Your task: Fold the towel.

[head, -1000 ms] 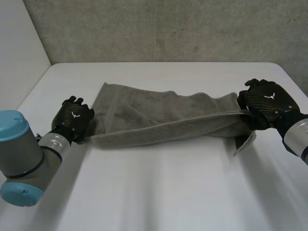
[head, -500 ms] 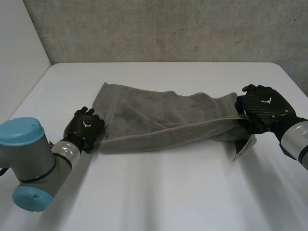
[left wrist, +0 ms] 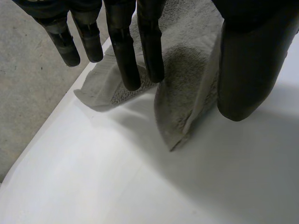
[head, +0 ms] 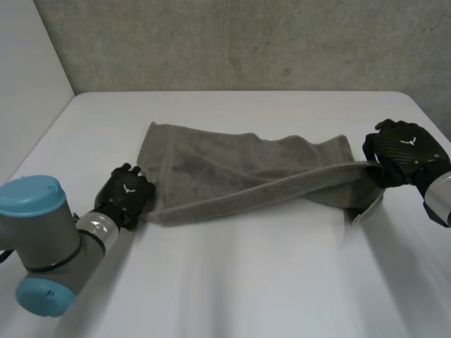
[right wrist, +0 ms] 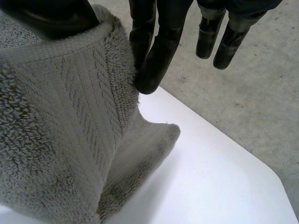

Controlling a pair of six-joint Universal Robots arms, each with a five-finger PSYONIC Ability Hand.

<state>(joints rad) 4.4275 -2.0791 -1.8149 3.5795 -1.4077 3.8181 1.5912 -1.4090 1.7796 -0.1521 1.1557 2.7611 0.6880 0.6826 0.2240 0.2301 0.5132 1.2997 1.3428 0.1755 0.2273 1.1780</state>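
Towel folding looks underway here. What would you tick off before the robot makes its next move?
1. Right hand pinches the towel's end: ok.
2. Left hand pinches the near corner: ok.
3. Near edge lifted and stretched between both hands: ok.
4. Far edge lying on the table: ok.
5. Towel's middle smooth: not ok, creased.
6. How firm either pinch is: cannot tell.

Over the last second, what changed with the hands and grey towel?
The right hand drew outward to the robot's right, stretching the front edge of the grey terry towel; the left hand shifted slightly inward. Both kept their pinch; the towel's far edge stayed put.
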